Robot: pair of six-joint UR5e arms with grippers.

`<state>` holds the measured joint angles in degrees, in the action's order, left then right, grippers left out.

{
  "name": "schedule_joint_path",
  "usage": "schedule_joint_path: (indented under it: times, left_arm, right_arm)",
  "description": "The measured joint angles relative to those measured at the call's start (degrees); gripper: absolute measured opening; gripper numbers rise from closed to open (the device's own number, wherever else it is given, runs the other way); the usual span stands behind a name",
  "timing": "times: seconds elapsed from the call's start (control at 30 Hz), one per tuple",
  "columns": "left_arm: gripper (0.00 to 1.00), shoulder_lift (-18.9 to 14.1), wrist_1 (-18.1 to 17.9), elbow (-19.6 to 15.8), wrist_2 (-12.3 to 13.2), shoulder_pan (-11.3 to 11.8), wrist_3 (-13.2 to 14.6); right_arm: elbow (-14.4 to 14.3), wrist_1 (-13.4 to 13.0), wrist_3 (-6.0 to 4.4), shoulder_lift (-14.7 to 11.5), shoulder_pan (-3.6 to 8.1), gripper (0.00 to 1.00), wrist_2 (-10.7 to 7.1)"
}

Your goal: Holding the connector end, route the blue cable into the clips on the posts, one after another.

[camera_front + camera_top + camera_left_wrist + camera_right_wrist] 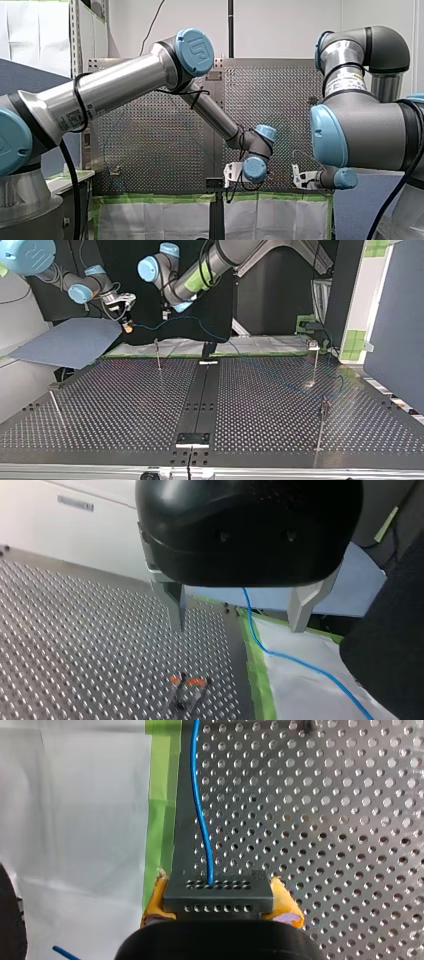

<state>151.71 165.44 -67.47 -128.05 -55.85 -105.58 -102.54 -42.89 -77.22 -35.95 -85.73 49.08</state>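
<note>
1. Blue cable (260,365) sits in no clip that I can make out. In the top view it leaves the connector (217,892), hangs in the air above the nearest post (158,354), then drops across the table (125,405) toward that view's right.
2. The connector, a dark block, is clamped between my right fingers (287,907), with a yellow pad against each side. The cable runs straight ahead from it along the table's edge.
3. My left fingers (176,605) stand apart. The cable hangs loose between them, and neither seems to touch it. A clip (186,682) with orange tips stands under them, a little to the table side of the cable.
4. By my judgement the routing is near its start: the hold on the connector end is made, and the nearest post's clip is not yet threaded. Whether the cable is caught at the posts on the top view's right is too small to tell.
5. The table is dark perforated metal with a plain strip (200,390) down its middle. Thin posts stand well apart on it.
6. A white sheet (75,820) edged with green tape (160,795) lies along the table's arm-side edge. A blue-grey board (70,342) lies at the top view's left, and a black backdrop stands behind the arms.
</note>
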Motion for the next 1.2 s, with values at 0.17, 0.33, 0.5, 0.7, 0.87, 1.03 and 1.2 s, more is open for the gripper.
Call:
schedule_joint_path:
  times: [0.17,0.33,0.5,0.7,0.87,1.03,1.2]
  left_arm:
    - [1.0,0.0,3.2,0.0,1.1,1.1,-3.0]
    - [1.0,-0.1,6.0,0.1,3.5,1.6,-5.8]
    - [1.0,-1.7,8.5,1.2,6.0,1.9,-8.3]
    - [1.0,-3.5,11.9,4.3,9.4,1.8,-11.7]
    - [1.0,-3.7,14.6,7.0,12.1,2.6,-13.0]
    - [1.0,-3.7,17.7,10.0,15.1,3.6,-13.3]
    - [1.0,-3.6,20.6,12.9,18.0,4.6,-13.2]
  right_arm:
    - [0.1,-0.4,-0.64,0.0,0.36,0.0,0.34]
    - [0.3,-0.9,-1.54,0.0,0.41,0.0,0.38]
    - [0.6,-1.5,-2.36,0.0,0.18,0.0,0.41]
    - [0.7,-2.2,-3.08,0.0,-0.16,0.0,0.4]
    - [0.8,-2.6,-3.38,0.0,-0.39,0.0,0.4]
    - [0.8,-2.9,-3.66,0.0,-0.67,0.0,0.38]
    - [0.8,-3.2,-4.14,0.0,-0.88,0.0,0.34]
